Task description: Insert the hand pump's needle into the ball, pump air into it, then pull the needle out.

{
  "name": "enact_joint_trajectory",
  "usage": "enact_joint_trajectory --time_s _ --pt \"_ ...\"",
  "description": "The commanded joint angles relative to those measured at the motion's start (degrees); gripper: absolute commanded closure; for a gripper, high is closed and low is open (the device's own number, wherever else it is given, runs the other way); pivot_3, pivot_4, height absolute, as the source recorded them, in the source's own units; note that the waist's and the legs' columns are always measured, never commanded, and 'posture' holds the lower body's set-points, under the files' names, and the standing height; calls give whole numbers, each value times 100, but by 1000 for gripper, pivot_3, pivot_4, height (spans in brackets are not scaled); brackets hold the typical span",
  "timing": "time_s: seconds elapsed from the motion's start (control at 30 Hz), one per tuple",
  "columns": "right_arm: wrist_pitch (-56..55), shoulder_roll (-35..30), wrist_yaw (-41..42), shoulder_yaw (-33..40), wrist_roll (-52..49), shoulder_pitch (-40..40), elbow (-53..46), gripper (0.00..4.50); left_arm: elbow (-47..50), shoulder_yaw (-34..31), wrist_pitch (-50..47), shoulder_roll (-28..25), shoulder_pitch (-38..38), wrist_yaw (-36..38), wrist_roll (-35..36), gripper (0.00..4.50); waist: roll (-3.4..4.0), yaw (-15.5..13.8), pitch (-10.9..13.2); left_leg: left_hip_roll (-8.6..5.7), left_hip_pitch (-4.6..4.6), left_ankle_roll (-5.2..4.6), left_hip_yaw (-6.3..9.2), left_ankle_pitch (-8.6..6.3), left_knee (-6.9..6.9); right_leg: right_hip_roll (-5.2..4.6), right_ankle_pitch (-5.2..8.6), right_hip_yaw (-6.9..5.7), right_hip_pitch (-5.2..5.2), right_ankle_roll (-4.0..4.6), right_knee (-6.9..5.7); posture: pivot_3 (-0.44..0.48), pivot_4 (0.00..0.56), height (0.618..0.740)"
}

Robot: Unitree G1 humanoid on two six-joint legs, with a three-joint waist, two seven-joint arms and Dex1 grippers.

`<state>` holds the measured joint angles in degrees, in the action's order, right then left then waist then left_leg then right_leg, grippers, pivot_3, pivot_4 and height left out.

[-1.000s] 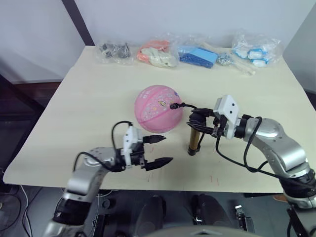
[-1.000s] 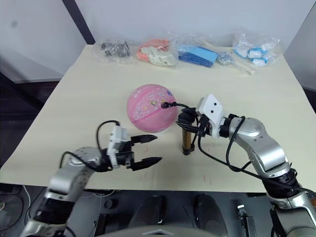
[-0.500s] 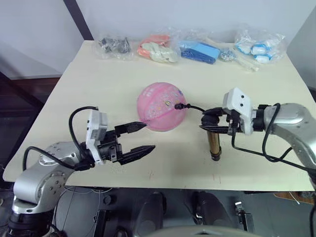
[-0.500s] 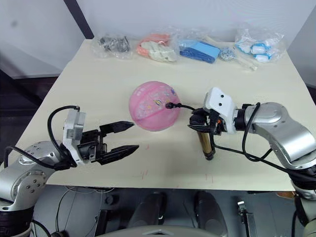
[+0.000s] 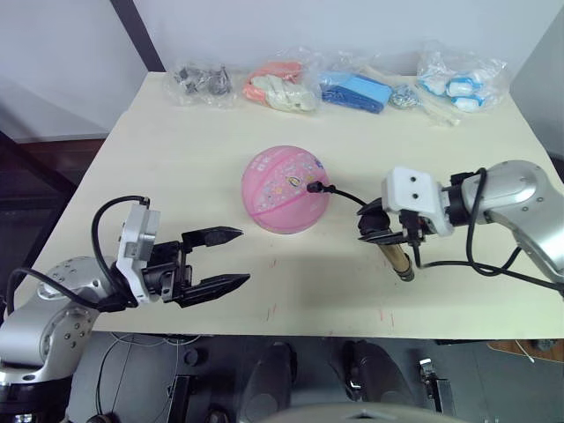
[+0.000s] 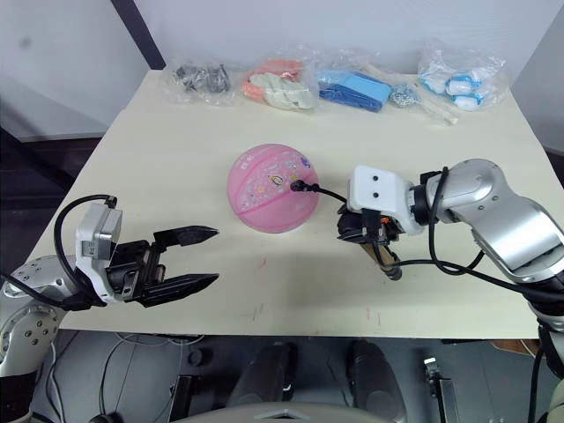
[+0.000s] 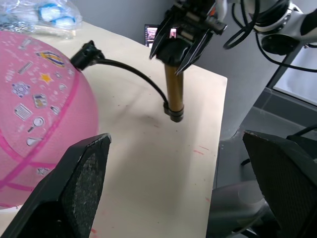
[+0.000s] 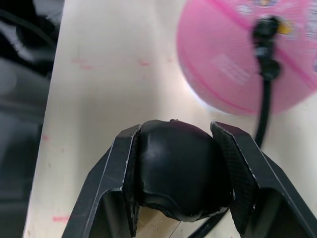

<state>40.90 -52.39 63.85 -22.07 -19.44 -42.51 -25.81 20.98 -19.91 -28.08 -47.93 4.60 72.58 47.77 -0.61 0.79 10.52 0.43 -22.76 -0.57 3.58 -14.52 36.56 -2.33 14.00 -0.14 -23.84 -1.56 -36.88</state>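
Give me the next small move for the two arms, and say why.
Probably keep the left gripper, open and short of the ball, back, and have the right one lay the hand pump down and let go. The needle sits at the ball's valve, and the right gripper grips the hand pump at its top, so that hand isn't free until it lets the pump go.

Pink ball point(image 5: 285, 189), round w/ little prints, sits mid table. Needle fitting point(image 5: 312, 187) is stuck in its right side. Thin black hose runs from it to the gold hand pump point(image 5: 397, 258), tilted, black handle end up, near the ball's right.
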Motion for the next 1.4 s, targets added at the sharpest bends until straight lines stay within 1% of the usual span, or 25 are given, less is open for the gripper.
enact_joint_trajectory --time_s 0.03,0.13,0.23,0.37,0.5,0.57,0.63,0.67,0.7,0.77,0.9,0.93,1.0,1.03,1.23,1.33,1.4 --pt "-266 110 293 -330 350 -312 -73 2848 -41 -165 260 -36 133 183 -124 0 0 10 0 1 1 0 -2 0 0 -1 0 2 -1 0 -1 0 150 740" --pt "-186 437 427 -1047 811 -575 -11 2848 -180 -186 412 -36 195 272 -232 0 0 3 0 0 1 1 1 1 4 0 -1 -1 -3 1 -8 0 150 740" --pt "-173 749 455 -1507 1203 -720 238 2848 -249 -191 508 -30 229 308 -297 0 0 7 0 2 0 2 2 1 14 -1 -1 -1 -4 1 -19 0 150 740" --pt "-233 1146 449 -1830 1569 -758 635 2848 -451 -214 750 -5 338 476 -424 0 -7 7 -4 1 0 2 1 1 30 -2 -3 0 -2 1 -26 0 150 740" --pt "-411 1448 428 -2077 1876 -619 1179 2848 -588 -185 914 18 364 544 -507 0 -9 -7 -5 -3 0 2 -1 0 59 -15 -4 0 -2 0 -58 0 150 740" --pt "-523 1584 426 -2152 1982 -525 1549 1819 -620 -140 1000 42 374 546 -574 0 -14 -18 -9 -7 1 3 -1 1 75 -22 -4 -1 0 -1 -77 0 150 740" --pt "-608 1696 354 -2092 2078 -464 1746 1027 -637 -120 1082 79 362 511 -633 0 -14 -17 -8 -14 1 11 1 6 81 -30 -9 -3 2 -8 -84 0 150 740" --pt "-643 1752 285 -1985 2086 -438 1755 582 -637 -121 1092 87 353 492 -639 0 -14 -4 -8 -18 1 20 -2 11 82 -34 -14 0 1 -16 -86 0 150 740" --pt "-604 1800 261 -1836 2021 -420 1710 30 -630 -120 1089 87 340 474 -634 0 -14 0 -8 -18 1 28 -5 16 82 -34 -19 4 0 -19 -87 0 150 740" --pt "-473 1897 253 -1435 1705 -365 1520 30 -609 -119 1052 76 300 429 -617 0 -14 20 -8 -19 1 30 -5 18 84 -34 -22 6 -3 -19 -92 0 150 740" --pt "36 2167 264 -369 666 -83 815 30 -579 -142 935 46 206 312 -560 0 -14 14 -8 -12 6 30 3 18 83 -24 -22 1 -4 -17 -104 0 150 740" --pt "123 2211 225 -211 520 -27 701 30 -578 -145 916 41 190 292 -550 0 -14 10 -8 -10 6 29 9 18 83 -21 -22 -2 -3 -15 -104 0 150 740" --pt "-63 2090 287 34 367 122 471 30 -589 -149 869 25 120 233 -529 0 -14 3 -8 -10 6 29 10 18 81 -21 -22 -1 -2 -15 -104 0 150 740" --pt "-73 2057 249 268 219 229 354 30 -584 -164 803 27 43 150 -490 0 -14 -10 -8 -11 4 29 9 18 81 -22 -22 -1 -2 -15 -102 0 150 740" --pt "215 1830 -177 1534 -572 670 -274 30 -600 -193 481 26 -431 -390 -455 0 -15 -5 -7 -18 4 29 -1 18 89 -33 -26 3 1 -23 -103 0 150 740" --pt "361 1513 -358 2200 -884 1035 -565 30 -576 -120 283 20 -734 -695 -465 0 -16 4 -8 -18 7 29 -4 18 89 -31 -26 3 1 -23 -104 0 150 740" --pt "411 1275 -426 2616 -1056 1324 -748 30 -563 -1 287 13 -893 -818 -604 0 -16 -18 -7 -17 5 28 1 18 87 -28 -25 1 1 -21 -103 0 150 740"
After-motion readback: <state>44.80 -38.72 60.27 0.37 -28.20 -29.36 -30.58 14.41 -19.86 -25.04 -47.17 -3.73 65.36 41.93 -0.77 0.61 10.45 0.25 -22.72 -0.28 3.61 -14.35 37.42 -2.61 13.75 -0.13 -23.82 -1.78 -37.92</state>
